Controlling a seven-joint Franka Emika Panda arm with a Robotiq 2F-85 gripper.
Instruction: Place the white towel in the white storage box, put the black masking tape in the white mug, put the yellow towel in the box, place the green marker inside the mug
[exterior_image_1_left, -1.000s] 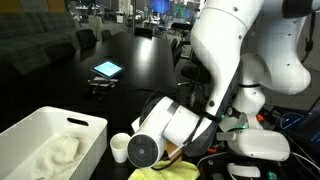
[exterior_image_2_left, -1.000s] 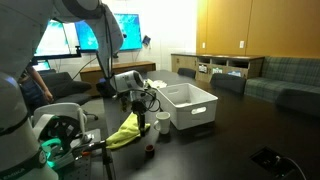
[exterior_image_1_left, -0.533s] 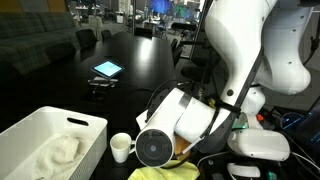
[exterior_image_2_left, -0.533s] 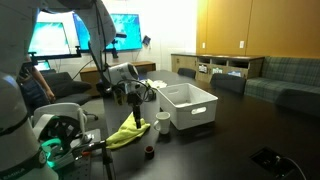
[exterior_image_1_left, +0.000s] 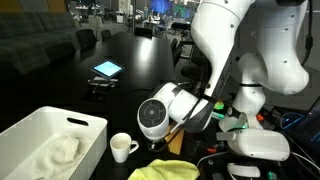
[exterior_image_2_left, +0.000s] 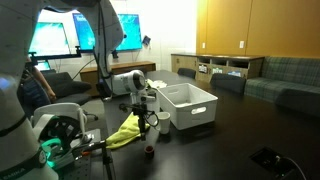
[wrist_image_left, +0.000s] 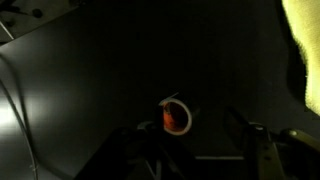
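**Gripper spread near the mug, nothing held**

Wrist view is very dark. I see the gripper (wrist_image_left: 200, 156) as two dim fingers (wrist_image_left: 258, 150) low in frame. They stand apart with bare table between them, and I see nothing pinched.

The black tape (wrist_image_left: 177, 117) sits near the middle of that view, seen from above. It's ahead of the fingertips, not between them. Its inside looks orange-red, but I can't tell what that is.

In an exterior view the white mug (exterior_image_1_left: 123, 147) stands upright on the dark table (exterior_image_1_left: 140, 60), just beside the white storage box (exterior_image_1_left: 72, 119). Its handle points toward the arm. The wrist (exterior_image_1_left: 155, 115) hangs close over that area, tilted down, and hides the fingers from this side.

The white towel (exterior_image_1_left: 60, 152) is already inside the box, bunched against the near end.

The yellow towel (exterior_image_1_left: 170, 170) is on the table, outside the box, at the lower edge of frame below the wrist. In an exterior view the towel (exterior_image_2_left: 125, 132) lies crumpled on the far side of the gripper from the box (exterior_image_2_left: 190, 108). It also shows as a bright patch at the upper right of the wrist view (wrist_image_left: 300, 40).

I can't make out the green marker in any view.

A lit tablet (exterior_image_1_left: 106, 69) lies farther back on the table, well apart from everything else.
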